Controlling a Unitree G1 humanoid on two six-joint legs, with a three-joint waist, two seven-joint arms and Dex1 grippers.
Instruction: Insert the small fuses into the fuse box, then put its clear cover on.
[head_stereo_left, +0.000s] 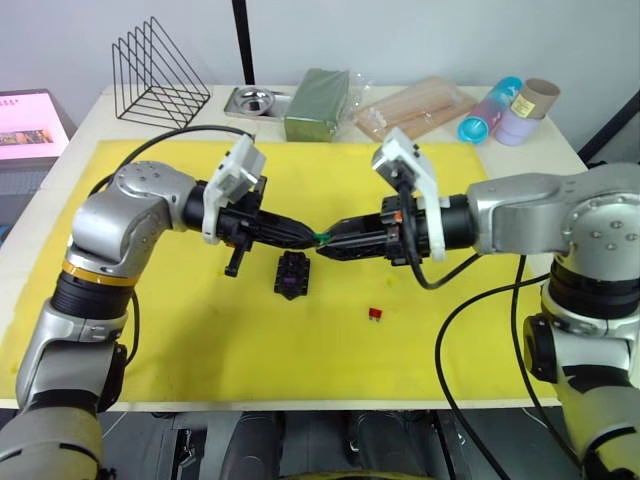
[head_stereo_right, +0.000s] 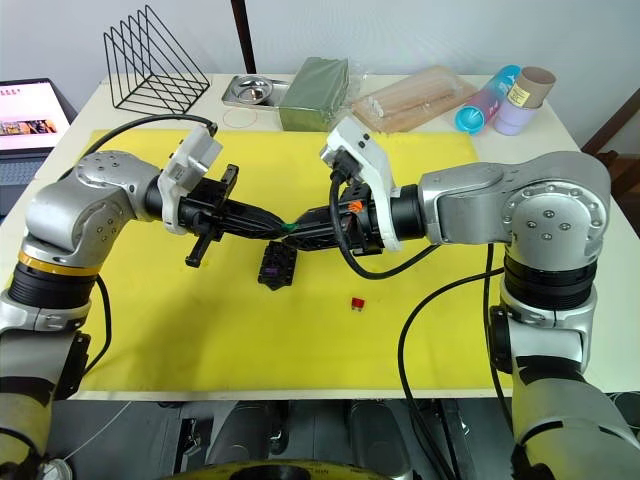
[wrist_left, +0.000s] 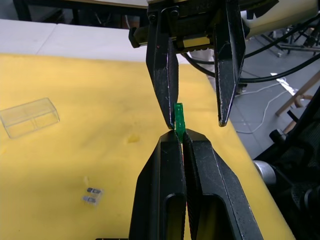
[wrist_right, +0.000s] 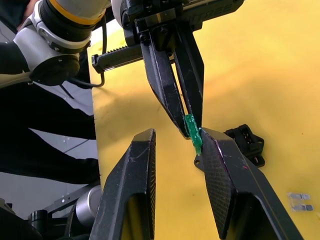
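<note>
Green fuse (wrist_left: 179, 116) pinched in the clenched left end effector (wrist_left: 181, 136), held in the air above the yellow mat (head_stereo_left: 200, 330). Right end effector (wrist_left: 195, 117) released, fingers spread around the fuse tip, one finger touching it. Fuse box (head_stereo_left: 292, 273) sits on the mat just below the tips, purple fuse (head_stereo_left: 290, 284) in it. Red fuse (head_stereo_left: 376, 314) loose near it. Clear cover (wrist_left: 28, 116) and pale fuse (wrist_left: 92, 196) also on mat.
</note>
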